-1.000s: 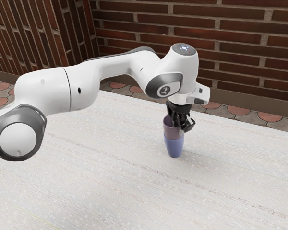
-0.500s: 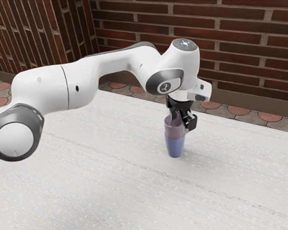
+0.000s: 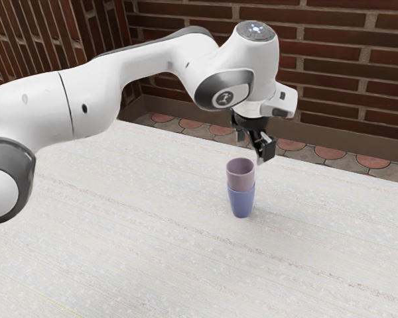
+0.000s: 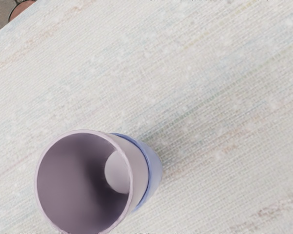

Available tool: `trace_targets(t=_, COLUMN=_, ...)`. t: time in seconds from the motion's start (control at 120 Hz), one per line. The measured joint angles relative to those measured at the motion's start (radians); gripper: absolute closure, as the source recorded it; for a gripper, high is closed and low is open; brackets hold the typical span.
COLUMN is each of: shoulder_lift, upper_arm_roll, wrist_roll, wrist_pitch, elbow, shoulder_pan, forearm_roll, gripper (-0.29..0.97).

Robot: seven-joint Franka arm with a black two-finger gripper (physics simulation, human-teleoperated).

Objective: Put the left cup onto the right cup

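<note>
A mauve cup (image 3: 241,173) stands upright, nested inside a blue cup (image 3: 241,201), near the middle of the white table (image 3: 139,238). My gripper (image 3: 253,145) hangs just above the mauve cup's rim and slightly behind it, open, holding nothing and touching neither cup. In the wrist view I look down into the mauve cup (image 4: 80,183), with the blue cup (image 4: 154,168) showing as a band around its side, directly under my hand.
A brick wall (image 3: 331,59) runs behind the table, with a strip of tiled floor (image 3: 331,154) at its foot. The table's far edge passes close behind the stacked cups. My white arm (image 3: 119,86) spans the exterior view's upper left.
My gripper has let go of the mauve cup and risen straight up from it. The mauve cup stays seated in the blue cup. The arm's elbow has lifted.
</note>
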Motion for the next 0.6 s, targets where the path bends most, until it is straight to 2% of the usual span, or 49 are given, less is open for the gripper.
trace_targets(t=0.233, shoulder_lift=-0.094, upper_arm_roll=0.039, wrist_roll=-0.001, wrist_pitch=-0.007, elbow=-0.082, shoulder_pan=-0.008, forearm_roll=-0.026, gripper=0.02)
trace_targets(t=0.4, shoulder_lift=-0.190, upper_arm_roll=0.113, wrist_roll=0.000, wrist_pitch=-0.009, elbow=-0.169, shoulder_pan=-0.020, forearm_roll=-0.094, gripper=0.01)
trace_targets(t=0.6, shoulder_lift=-0.267, upper_arm_roll=0.217, wrist_roll=0.002, wrist_pitch=-0.045, elbow=-0.216, shoulder_pan=-0.036, forearm_roll=-0.211, gripper=0.00)
